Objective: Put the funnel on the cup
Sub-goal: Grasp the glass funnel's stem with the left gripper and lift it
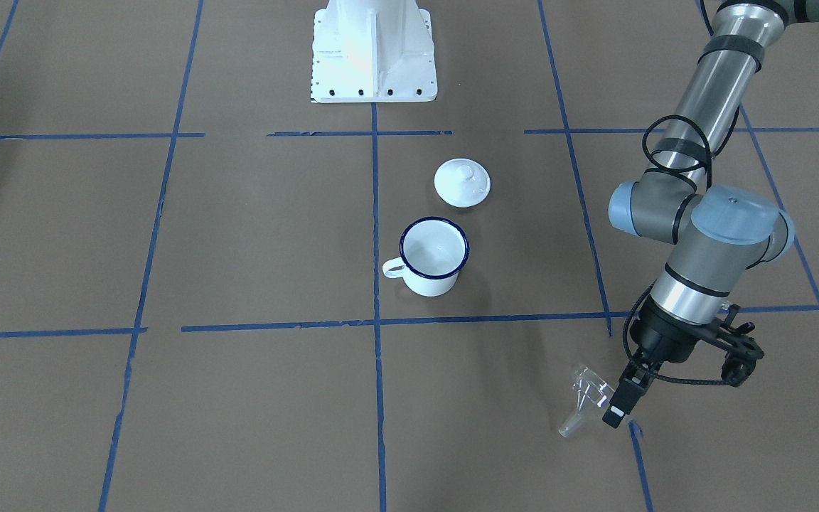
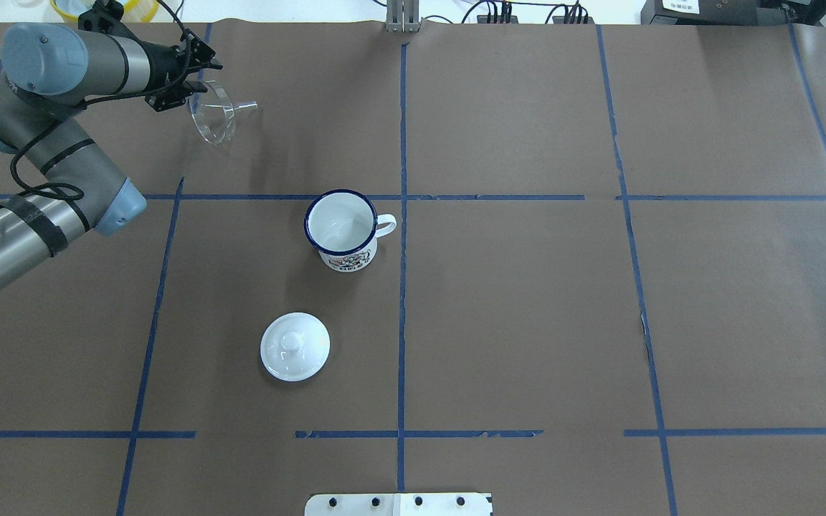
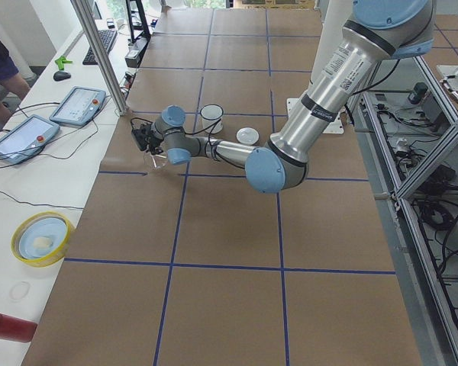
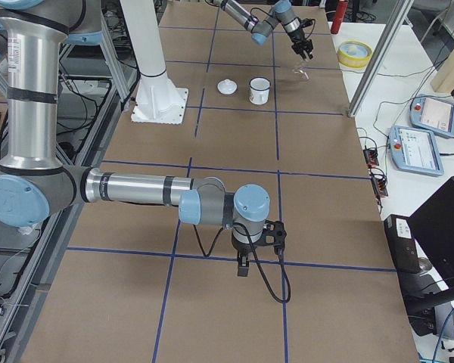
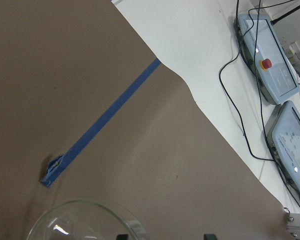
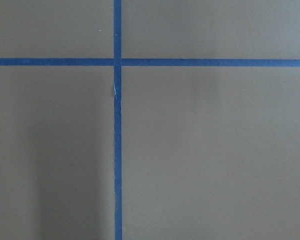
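Observation:
The clear plastic funnel (image 1: 586, 400) lies on its side on the brown paper near the table's far-left corner. It also shows in the overhead view (image 2: 218, 115), with its spout pointing toward the table's middle. My left gripper (image 1: 617, 412) is right at the funnel's wide rim (image 5: 85, 220). Its fingertips stand apart, with the rim's edge between them, so it looks open. The white mug with a dark blue rim (image 2: 341, 229) stands upright and empty near the table's middle, well away from the funnel. My right gripper (image 4: 242, 266) shows only in the exterior right view, and it is open.
A round white knobbed lid (image 2: 295, 346) lies on the table close to the mug, on the robot's side. The paper's edge and two pendants (image 5: 275, 75) are just beyond the funnel. The robot's white base (image 1: 372, 53) stands at the table's middle edge.

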{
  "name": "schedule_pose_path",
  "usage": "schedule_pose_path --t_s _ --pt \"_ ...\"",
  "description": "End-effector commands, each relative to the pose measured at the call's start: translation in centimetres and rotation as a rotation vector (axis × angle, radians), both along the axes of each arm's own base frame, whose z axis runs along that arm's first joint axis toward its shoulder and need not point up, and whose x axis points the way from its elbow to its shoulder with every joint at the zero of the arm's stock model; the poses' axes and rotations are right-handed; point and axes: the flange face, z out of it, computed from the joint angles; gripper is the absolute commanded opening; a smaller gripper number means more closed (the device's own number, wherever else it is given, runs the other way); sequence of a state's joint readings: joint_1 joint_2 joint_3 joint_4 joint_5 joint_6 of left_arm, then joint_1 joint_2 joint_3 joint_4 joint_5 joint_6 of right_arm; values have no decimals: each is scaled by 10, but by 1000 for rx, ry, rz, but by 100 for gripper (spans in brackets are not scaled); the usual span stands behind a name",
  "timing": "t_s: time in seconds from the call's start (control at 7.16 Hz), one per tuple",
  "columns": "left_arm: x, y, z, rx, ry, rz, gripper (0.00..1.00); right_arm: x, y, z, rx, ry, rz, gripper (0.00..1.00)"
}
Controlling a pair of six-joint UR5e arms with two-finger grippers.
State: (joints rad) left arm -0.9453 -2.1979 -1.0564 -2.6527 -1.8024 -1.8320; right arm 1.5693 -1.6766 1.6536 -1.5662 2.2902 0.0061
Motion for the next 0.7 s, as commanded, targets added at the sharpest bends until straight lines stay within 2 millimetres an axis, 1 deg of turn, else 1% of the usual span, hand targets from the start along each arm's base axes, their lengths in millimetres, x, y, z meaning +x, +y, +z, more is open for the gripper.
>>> schedule_pose_path --t_s 0.0,0.42,0.56 --pt "1 1 0 2 1 2 31 0 0 0 0 0 0 100" --pt "8 7 0 17 10 14 30 0 0 0 0 0 0 100" --pt "10 7 0 17 10 15 12 0 0 0 0 0 0 100"
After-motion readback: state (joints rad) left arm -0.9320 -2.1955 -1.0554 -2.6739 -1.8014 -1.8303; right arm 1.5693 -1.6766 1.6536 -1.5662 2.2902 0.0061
